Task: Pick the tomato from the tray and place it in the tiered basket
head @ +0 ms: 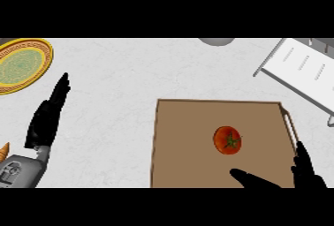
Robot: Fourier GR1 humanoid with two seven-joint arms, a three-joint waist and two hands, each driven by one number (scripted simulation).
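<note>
Low in the frame's right half, my right hand comes up over the near edge of the brown tray, thumb and fingers spread wide and holding nothing, so the gap faces the tomato. That tomato lies just beyond my thumb tip, right of the tray's centre, stem side showing. At the left edge my left hand rests open, fingers straight and together, clear of the work. Near it, upper left, sits a patterned plate. At upper right stands the white tiered basket, where the tomato should go.
</note>
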